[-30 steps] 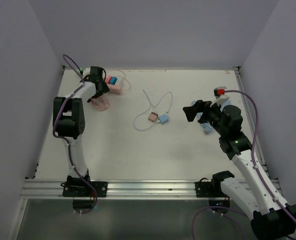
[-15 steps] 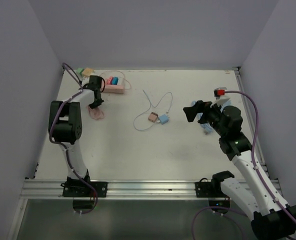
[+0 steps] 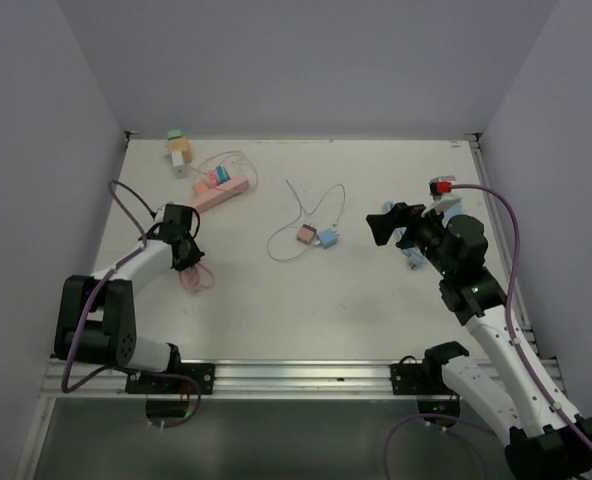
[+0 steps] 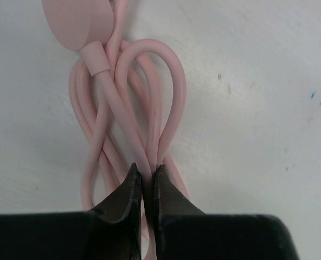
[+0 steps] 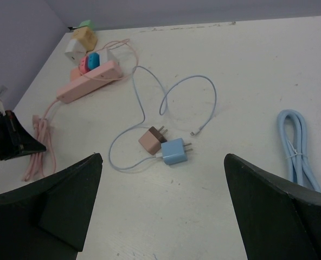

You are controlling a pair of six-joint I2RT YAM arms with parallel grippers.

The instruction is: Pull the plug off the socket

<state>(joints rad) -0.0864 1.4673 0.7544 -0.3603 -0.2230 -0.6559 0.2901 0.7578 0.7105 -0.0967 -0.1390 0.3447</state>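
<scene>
The pink power strip, the socket, lies slanted at the back left. A red plug and a blue plug sit against its long back side. Its pink cable runs to a coil near the left edge. My left gripper is shut on a strand of that coil, low on the table. My right gripper hangs open above the table's right half, holding nothing.
A brown charger and a blue charger with a thin white-blue cable lie mid-table. A tan, green and white adapter cluster sits at the back left corner. A light blue coiled cable lies at the right.
My left gripper went from open beside the strip to shut on the pink cable, then drew back toward the near left. The strip slid and turned with it.
</scene>
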